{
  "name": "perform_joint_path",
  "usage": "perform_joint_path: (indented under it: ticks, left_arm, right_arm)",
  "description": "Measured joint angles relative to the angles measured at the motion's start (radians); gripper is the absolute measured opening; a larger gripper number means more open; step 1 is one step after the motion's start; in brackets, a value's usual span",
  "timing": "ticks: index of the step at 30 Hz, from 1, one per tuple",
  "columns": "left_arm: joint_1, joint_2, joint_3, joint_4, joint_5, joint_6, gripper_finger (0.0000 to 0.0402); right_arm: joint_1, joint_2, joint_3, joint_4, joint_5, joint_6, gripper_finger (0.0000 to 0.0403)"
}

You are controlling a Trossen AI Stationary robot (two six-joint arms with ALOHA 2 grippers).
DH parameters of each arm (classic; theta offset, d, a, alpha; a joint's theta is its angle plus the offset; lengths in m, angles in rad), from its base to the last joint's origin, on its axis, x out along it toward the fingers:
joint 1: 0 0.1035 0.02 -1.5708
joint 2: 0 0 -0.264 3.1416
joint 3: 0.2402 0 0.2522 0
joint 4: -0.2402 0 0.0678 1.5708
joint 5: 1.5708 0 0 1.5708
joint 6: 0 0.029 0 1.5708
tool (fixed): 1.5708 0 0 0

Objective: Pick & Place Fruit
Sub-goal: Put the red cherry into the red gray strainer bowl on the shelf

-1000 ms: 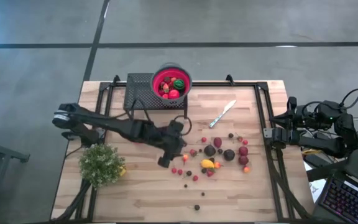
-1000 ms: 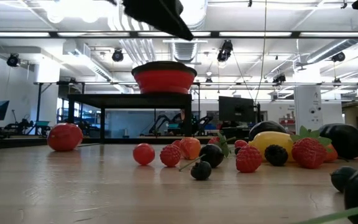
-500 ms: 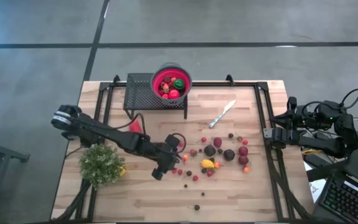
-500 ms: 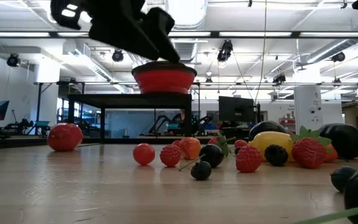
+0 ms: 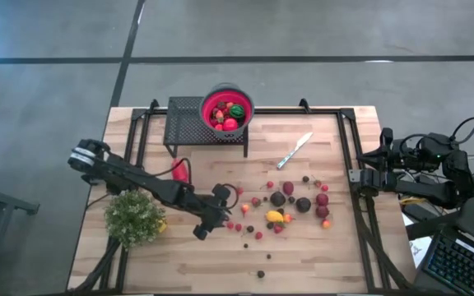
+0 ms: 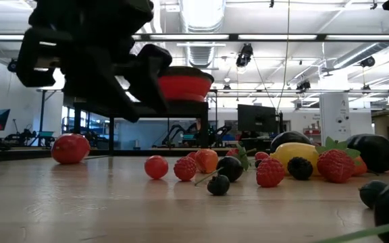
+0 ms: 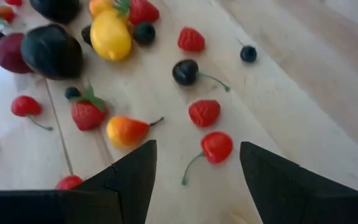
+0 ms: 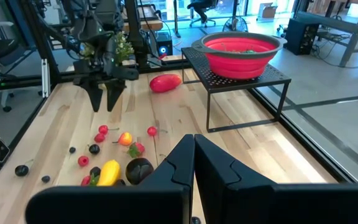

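Left end effector spread, empty, hovering just left of scattered fruit on the desk. Several pieces already in red bowl behind them; most left to move. Right end effector pressed together, far right.

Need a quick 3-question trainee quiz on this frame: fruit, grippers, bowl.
1. True or false: the left gripper is holding a fruit.
2. The red bowl sits on: A) the bare table B) a black mesh stand C) the plant
3. Fill in: the knife lies between the stand and the ____ arm.

Key
1. False. It hangs open and empty over the cherry at the near edge of the fruit scatter.
2. B. The bowl already holds some fruit.
3. Right. The right gripper is shut and parked at the table's edge.
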Motion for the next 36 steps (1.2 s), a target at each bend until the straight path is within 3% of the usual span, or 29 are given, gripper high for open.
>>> perform_joint_path:
  ticks: [9, 25, 36]
  left_arm:
    - [-0.003, 0.084, -0.019, 0.073, 0.036, 0.002, 0.0236]
    - [-0.005, 0.24, 0.056, 0.087, 0.087, 0.038, 0.0233]
    - [-0.005, 0.24, 0.051, 0.079, 0.098, 0.024, 0.017]
  right_arm:
    - [0.0, 0.0, 0.0, 0.0, 0.0, 0.0, 0.0008]
    - [0.0, 0.0, 0.0, 0.0, 0.0, 0.0, 0.0008]
    - [0.0, 0.0, 0.0, 0.0, 0.0, 0.0, 0.0008]
